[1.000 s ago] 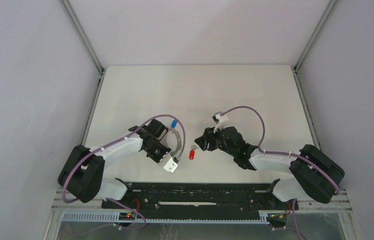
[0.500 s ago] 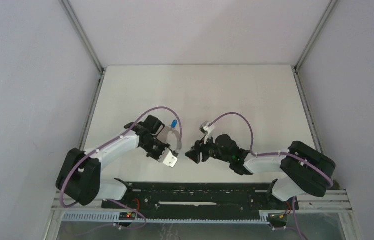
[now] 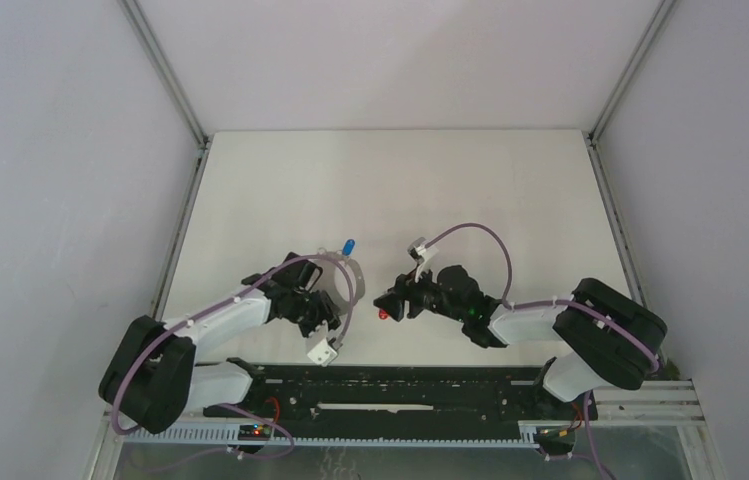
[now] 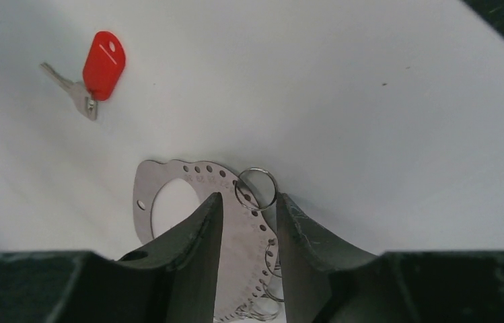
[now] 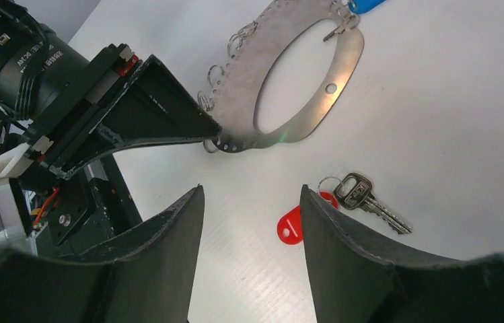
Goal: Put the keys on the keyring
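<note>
My left gripper (image 4: 245,212) is letting go. A second ago it was pinched shut on the keyring (image 4: 168,173) and holding it low at the table (image 3: 450,190). Now its fingers are standing partly apart, with the ring's perforated band showing in the gap between them, and the ring is lying flat, just left of centre in the top view. I am reading that as the ring being released, not dropped, though whether a finger is touching the band I cannot tell.

The blue key (image 5: 368,5) is sitting at the ring's far end, at the top edge of the right wrist view (it looks hung on already, but the joint itself is too small to make out).

My right gripper (image 5: 252,196) is standing wide and holding nothing, having swung in toward the middle. It is hanging low over the red key (image 4: 103,55), which is lying loose on the table near the ring but clear of it. So half the job is looking done, and the red key is the piece I am lining up for next.
</note>
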